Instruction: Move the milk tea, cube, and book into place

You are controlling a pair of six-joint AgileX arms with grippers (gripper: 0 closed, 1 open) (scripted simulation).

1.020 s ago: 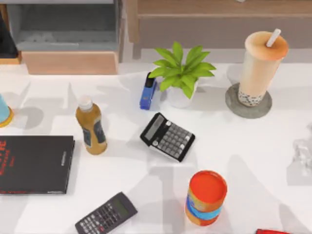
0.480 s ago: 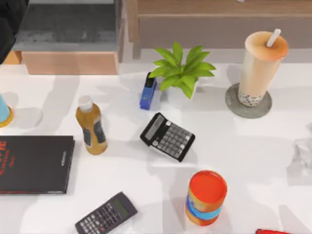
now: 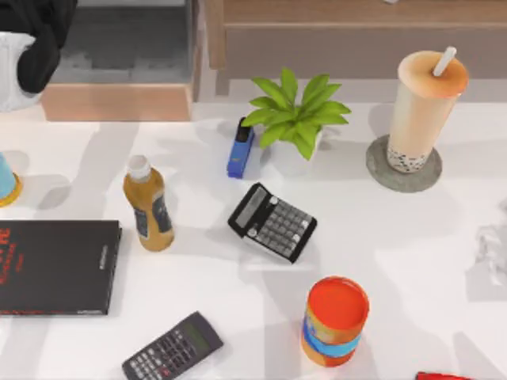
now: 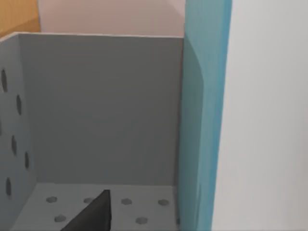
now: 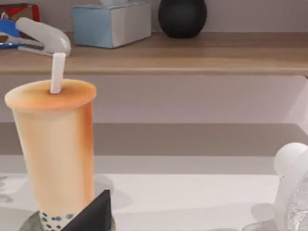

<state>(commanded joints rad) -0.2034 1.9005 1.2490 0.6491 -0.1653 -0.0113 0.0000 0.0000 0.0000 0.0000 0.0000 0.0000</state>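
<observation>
Left arm (image 3: 36, 39) shows a glossy black rounded shell joined to a smooth white segment; a dark wedge-shaped fingertip (image 4: 91, 216) juts in.

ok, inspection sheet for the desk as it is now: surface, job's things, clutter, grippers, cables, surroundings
Surface: white table, sunlit.
Job's things: tall clear cup of beige milk tea with white straw, upright on a grey round coaster; teal-blue book upright beside a grey perforated bin wall; cube not seen.
Clutter: amber bottle, two dark calculators, black flat book, blue stapler, potted green plant, orange can.
Grippers: left arm at the top view's far left corner; jaws cannot be told.
Cables: nothing seen.
Surroundings: wooden shelf holding a blue tissue box and a black vase.
</observation>
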